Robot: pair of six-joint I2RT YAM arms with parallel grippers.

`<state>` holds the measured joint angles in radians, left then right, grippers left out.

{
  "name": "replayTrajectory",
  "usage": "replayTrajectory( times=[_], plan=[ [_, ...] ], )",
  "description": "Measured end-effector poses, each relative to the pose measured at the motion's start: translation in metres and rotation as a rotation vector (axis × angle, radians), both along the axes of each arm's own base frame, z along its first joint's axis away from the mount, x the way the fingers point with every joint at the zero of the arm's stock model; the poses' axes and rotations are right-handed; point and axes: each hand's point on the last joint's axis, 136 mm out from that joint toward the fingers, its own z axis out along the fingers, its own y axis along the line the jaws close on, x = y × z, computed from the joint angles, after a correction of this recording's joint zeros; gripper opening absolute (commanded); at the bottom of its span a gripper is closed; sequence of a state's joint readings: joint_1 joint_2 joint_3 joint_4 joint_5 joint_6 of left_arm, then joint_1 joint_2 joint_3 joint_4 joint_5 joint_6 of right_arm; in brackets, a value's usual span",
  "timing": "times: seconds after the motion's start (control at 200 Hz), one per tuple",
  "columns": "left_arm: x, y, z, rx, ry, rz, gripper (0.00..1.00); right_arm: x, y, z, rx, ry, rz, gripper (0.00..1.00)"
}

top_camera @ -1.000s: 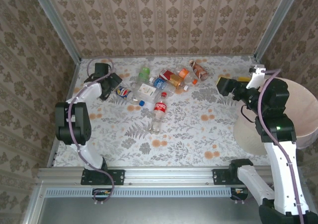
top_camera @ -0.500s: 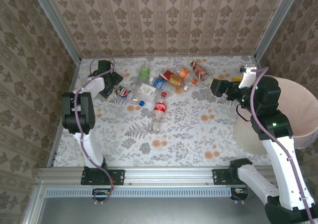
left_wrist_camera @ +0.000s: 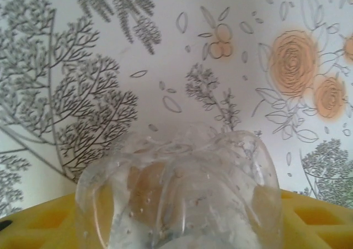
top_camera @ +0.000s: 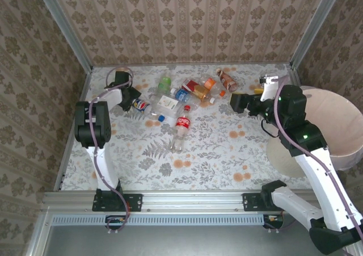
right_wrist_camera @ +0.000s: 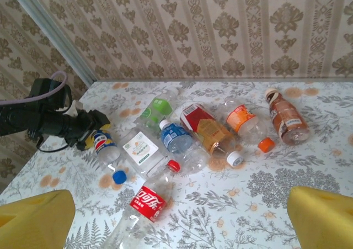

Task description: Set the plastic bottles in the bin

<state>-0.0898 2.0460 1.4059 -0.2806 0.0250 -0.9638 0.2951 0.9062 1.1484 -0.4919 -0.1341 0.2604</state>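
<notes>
Plastic bottles (top_camera: 187, 94) lay bunched at the far middle of the table (top_camera: 215, 148), with the bin (top_camera: 340, 111) at the right edge behind the right arm. The blue-capped bottle (right_wrist_camera: 105, 147) at the pile's left end sat base-first between the left gripper's (top_camera: 133, 100) pads and looked nearly clamped; the right gripper (top_camera: 237, 103) hung spread wide, empty. Grasp step, I'd judge: next needs a clean lift, then a handover to the right gripper.

Bottles (top_camera: 167, 102) clustered lying flat, bin (top_camera: 342, 126) upright
</notes>
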Motion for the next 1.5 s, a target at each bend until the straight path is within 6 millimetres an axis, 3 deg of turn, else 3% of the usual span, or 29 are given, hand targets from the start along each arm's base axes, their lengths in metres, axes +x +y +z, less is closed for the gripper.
replayTrajectory(
  times=[0.145, 0.285, 0.41, 0.55, 0.745, 0.99, 1.24, 1.5],
  plan=[
    [-0.006, 0.001, 0.005, -0.008, -0.043, -0.011, 0.51, 0.005, 0.008, -0.002, -0.007, -0.003, 0.009, 1.00],
    [-0.010, 0.002, 0.029, -0.011, -0.126, -0.039, 0.50, 0.012, 0.020, -0.006, -0.004, -0.008, 0.028, 1.00],
    [-0.012, -0.003, 0.067, -0.025, -0.246, -0.080, 0.49, 0.018, 0.040, -0.012, -0.008, -0.010, 0.069, 1.00],
    [-0.011, -0.019, 0.123, -0.029, -0.400, -0.175, 0.48, 0.024, 0.062, -0.017, -0.012, -0.013, 0.116, 1.00],
    [-0.027, -0.072, 0.189, -0.030, -0.580, -0.386, 0.48, 0.033, 0.081, -0.032, -0.035, 0.009, 0.148, 1.00],
    [-0.057, -0.153, 0.237, -0.069, -0.708, -0.654, 0.48, 0.046, 0.097, -0.033, -0.005, -0.011, 0.165, 1.00],
    [-0.095, -0.214, 0.253, -0.143, -0.762, -0.863, 0.49, 0.063, 0.137, -0.063, 0.078, 0.066, 0.267, 1.00],
    [-0.118, -0.242, 0.265, -0.202, -0.795, -0.994, 0.49, 0.072, 0.169, -0.104, 0.117, 0.164, 0.374, 1.00]
  ],
)
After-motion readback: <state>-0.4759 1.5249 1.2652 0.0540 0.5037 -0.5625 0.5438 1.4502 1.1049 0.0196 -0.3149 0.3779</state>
